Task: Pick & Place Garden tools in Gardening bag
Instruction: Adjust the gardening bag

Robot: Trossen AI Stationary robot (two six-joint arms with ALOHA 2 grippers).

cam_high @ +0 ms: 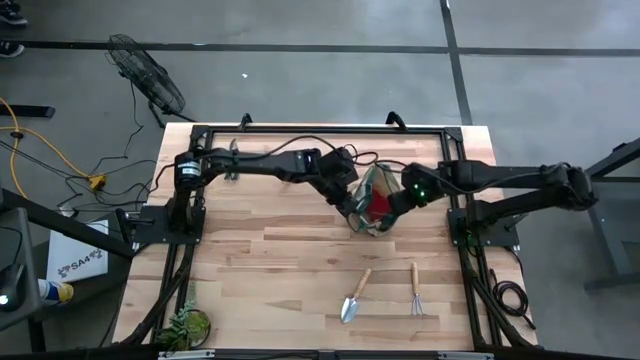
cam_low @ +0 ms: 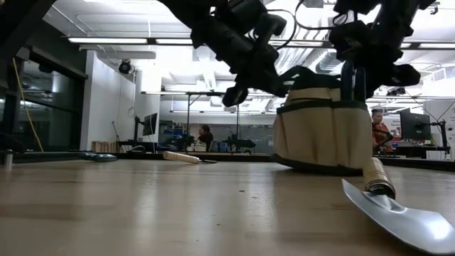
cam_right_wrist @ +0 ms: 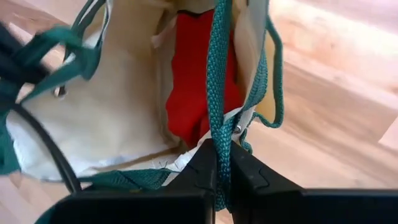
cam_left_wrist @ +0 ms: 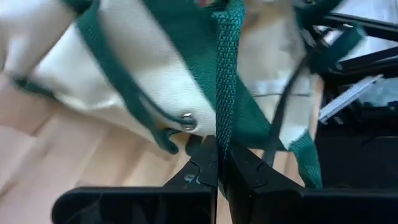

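Progress looks partial: the gardening bag [cam_high: 372, 200] stands near the middle of the table's far half, and a red cloth piece [cam_right_wrist: 193, 81] already sits inside it, plain in the right wrist view and showing as a red patch from above. Both arms meet at the bag. The left gripper [cam_left_wrist: 216, 163] is clamped together on one green loop handle [cam_left_wrist: 225, 68], and the right gripper [cam_right_wrist: 222, 163] is pinched tight on the other green loop handle [cam_right_wrist: 216, 81], so I judge they are holding the mouth of the bag open or steadying it. Still left out on the wooden table [cam_high: 260, 250] are a wooden-handled trowel [cam_high: 354, 298] and a hand rake [cam_high: 417, 292], lying side by side but apart, well clear of the bag toward the near edge. The leafy plant clump [cam_high: 186, 324] sits at the near left corner and is no part of the job. Whether pruners or a second trowel are already in the bag cannot be told, since its depths are shadowed and the arms cover part of its opening. In the low view a trowel blade [cam_low: 402, 219] is cut off by the edge
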